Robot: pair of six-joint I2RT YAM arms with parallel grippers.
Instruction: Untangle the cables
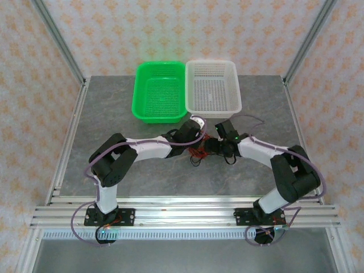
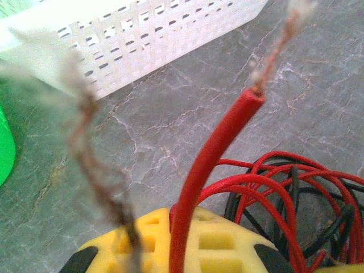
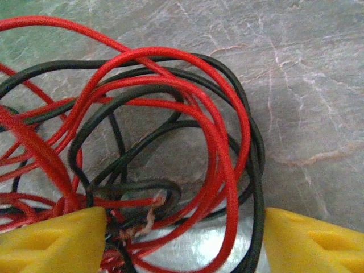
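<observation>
The cables (image 1: 198, 151) are thin red and black wires, lying in one tangled heap on the grey table between my two grippers. My left gripper (image 2: 170, 233) is shut on a red cable (image 2: 219, 142), which rises from the yellow fingers (image 2: 227, 244) to a stripped copper end. A blurred bare strand (image 2: 85, 148) hangs close to that camera. My right gripper (image 3: 185, 244) is open, down over the tangle (image 3: 170, 125). Several red and black loops lie loose between its yellow fingers (image 3: 51, 242).
A green basket (image 1: 138, 91) and a white basket (image 1: 238, 94) stand side by side behind the tangle; the white basket's wall (image 2: 142, 40) is just beyond my left gripper. One thin dark wire (image 1: 253, 119) trails right of the heap. Metal rails border the table.
</observation>
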